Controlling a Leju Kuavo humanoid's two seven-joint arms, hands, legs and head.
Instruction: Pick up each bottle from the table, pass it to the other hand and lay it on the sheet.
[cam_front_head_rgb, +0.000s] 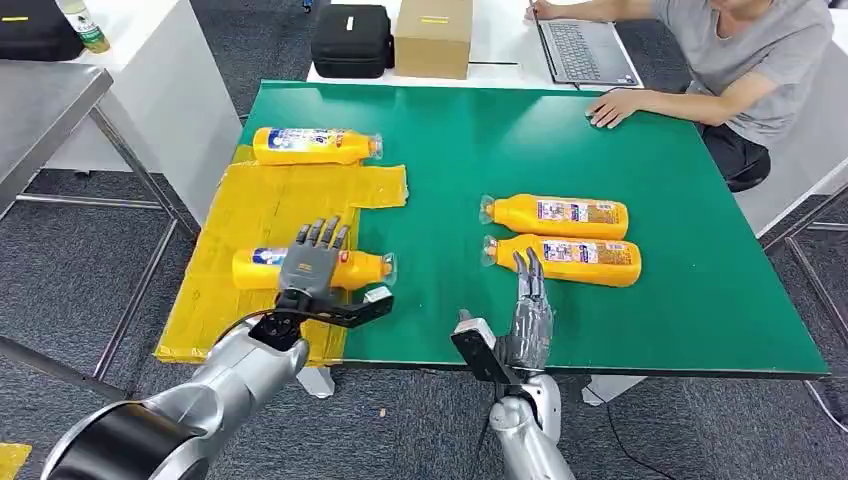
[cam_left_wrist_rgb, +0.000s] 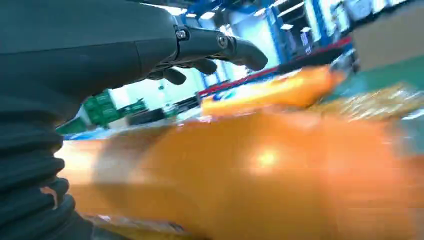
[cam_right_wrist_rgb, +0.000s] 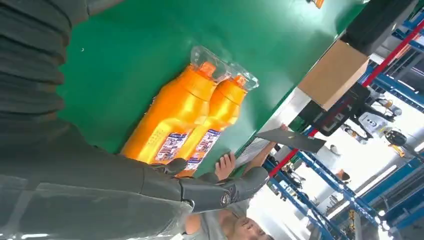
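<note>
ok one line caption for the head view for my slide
Left hand over a bottle on the yellow sheet; right hand open near two bottles waiting on the green table.

Head view: bright, even overhead light. Shadows soft and short; a faint one lies under each orange bottle, e.g. the nearer of the right pair (cam_front_head_rgb: 565, 260). Green table (cam_front_head_rgb: 700, 300) shows a mild sheen, no harsh glare. Focus sharp centre to edges; straight table edges bow slightly toward the corners.

Left wrist view: heavy blur. The close bottle (cam_left_wrist_rgb: 260, 170) is a smeared orange mass with one small specular highlight. The far background is washed out, bluish-white. The left hand (cam_left_wrist_rgb: 150, 45) is dark and underexposed.

Right wrist view: sharp on the two bottles (cam_right_wrist_rgb: 190, 120), gloss streaks along their sides, glints on the clear caps. The far background is overexposed white.
</note>
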